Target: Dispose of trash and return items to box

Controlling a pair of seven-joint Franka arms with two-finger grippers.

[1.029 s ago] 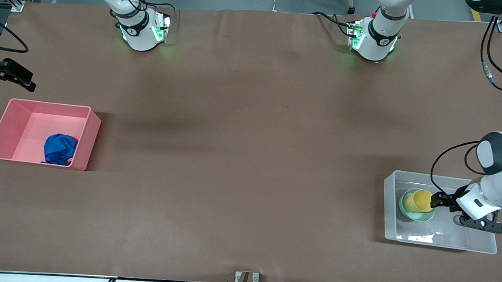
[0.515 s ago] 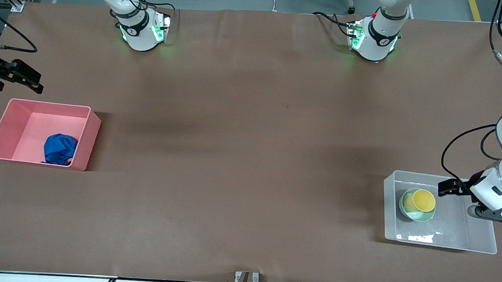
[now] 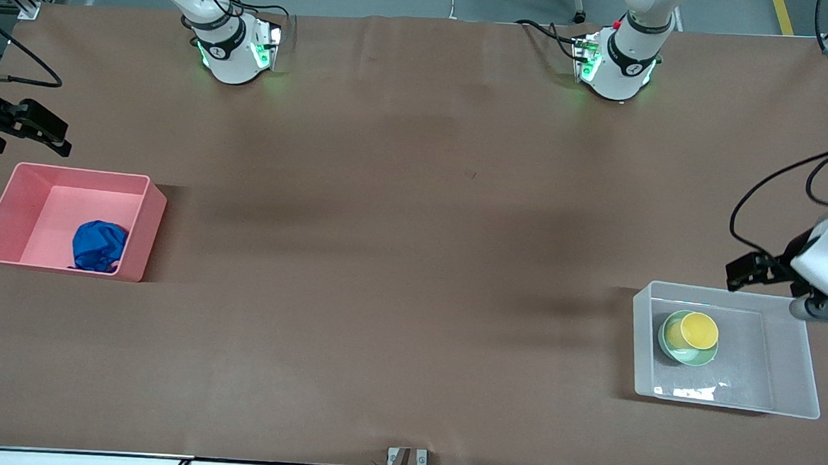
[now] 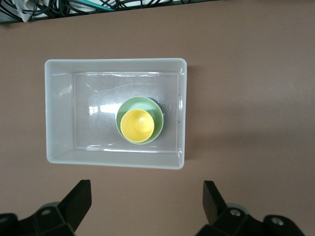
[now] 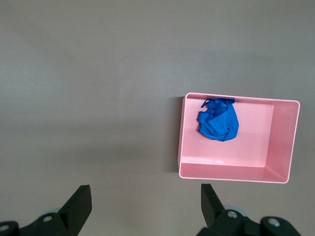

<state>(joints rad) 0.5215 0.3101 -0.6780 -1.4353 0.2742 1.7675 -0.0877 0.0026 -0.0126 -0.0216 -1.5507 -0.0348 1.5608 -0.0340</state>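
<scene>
The blue trash wad (image 3: 98, 246) (image 5: 218, 120) lies in the pink bin (image 3: 80, 170) (image 5: 231, 176) at the right arm's end of the table. At the left arm's end, the yellow cup (image 3: 699, 330) (image 4: 137, 126) sits inside the mint-green bowl (image 3: 684, 355) (image 4: 148, 103) in the clear box (image 3: 789, 369) (image 4: 59, 118). My left gripper (image 3: 738, 272) (image 4: 146, 189) hangs open and empty over the table beside the box's rim. My right gripper (image 3: 54, 134) (image 5: 145, 189) is open and empty over the table beside the pink bin.
The two arm bases (image 3: 234, 47) (image 3: 617, 66) stand along the table edge farthest from the front camera. A small metal bracket (image 3: 407, 460) and cables sit at the nearest edge. Brown table surface (image 3: 398, 260) stretches between the two bins.
My left gripper has opened off the yellow cup, risen out of the box and drawn back past its rim. The cup stays in the bowl. My right gripper shifted slightly.
</scene>
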